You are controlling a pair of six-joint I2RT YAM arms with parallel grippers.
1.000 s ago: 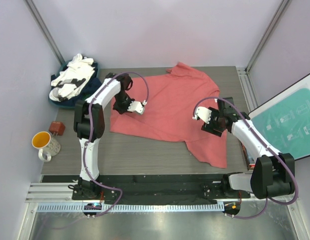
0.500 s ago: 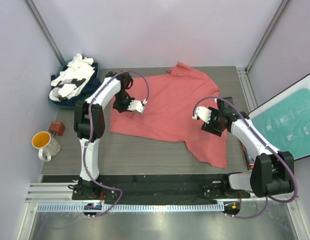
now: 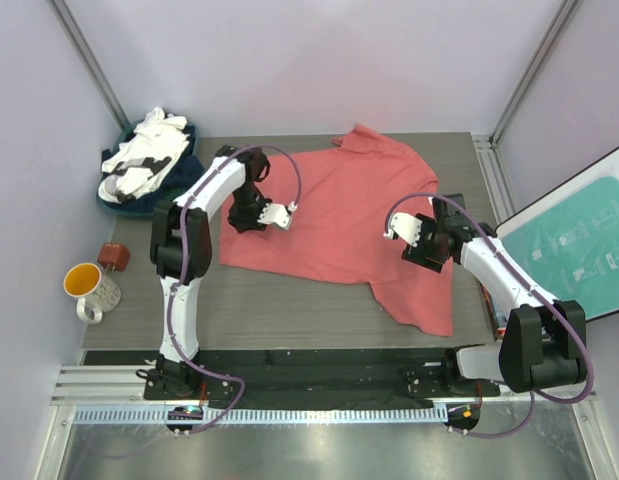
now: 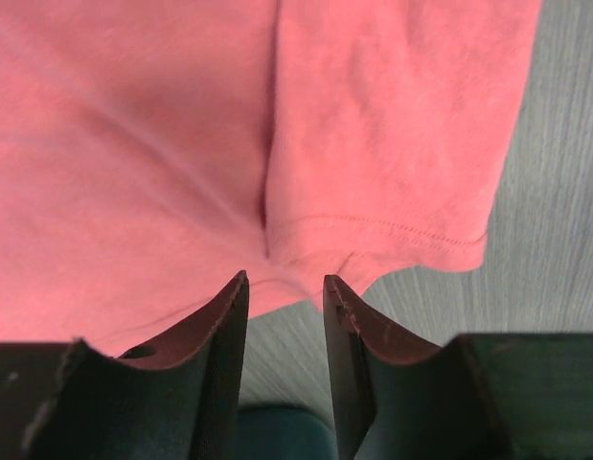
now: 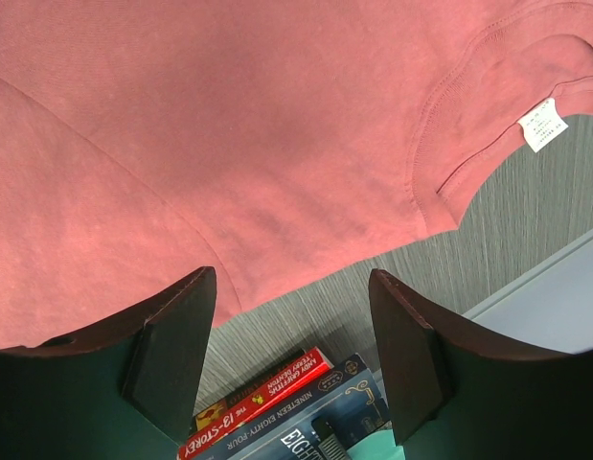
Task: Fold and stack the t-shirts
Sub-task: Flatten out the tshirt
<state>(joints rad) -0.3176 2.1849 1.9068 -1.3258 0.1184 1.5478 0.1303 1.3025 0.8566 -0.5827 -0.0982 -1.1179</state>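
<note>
A coral-red t-shirt (image 3: 339,210) lies spread on the grey table (image 3: 289,305), one part reaching toward the near right. My left gripper (image 3: 241,218) sits low at the shirt's left edge. In the left wrist view its jaws (image 4: 285,280) stand a little open, with only table between them and the sleeve hem (image 4: 392,230) just past the tips. My right gripper (image 3: 421,242) hovers open over the shirt's right side. Its wrist view shows the shirt (image 5: 229,125), the collar and a white neck tag (image 5: 543,125), with nothing held. A heap of white and navy t-shirts (image 3: 147,160) lies in a bin at the far left corner.
A mug with an orange inside (image 3: 89,288) and a small brown object (image 3: 113,256) stand on the table's left side. A teal board (image 3: 579,250) leans at the right. Books (image 5: 277,407) lie at the table's right edge beneath my right gripper.
My left gripper has gone from shut to a little open, letting go of the shirt's left edge, and has shifted slightly right. The right arm has not moved.
</note>
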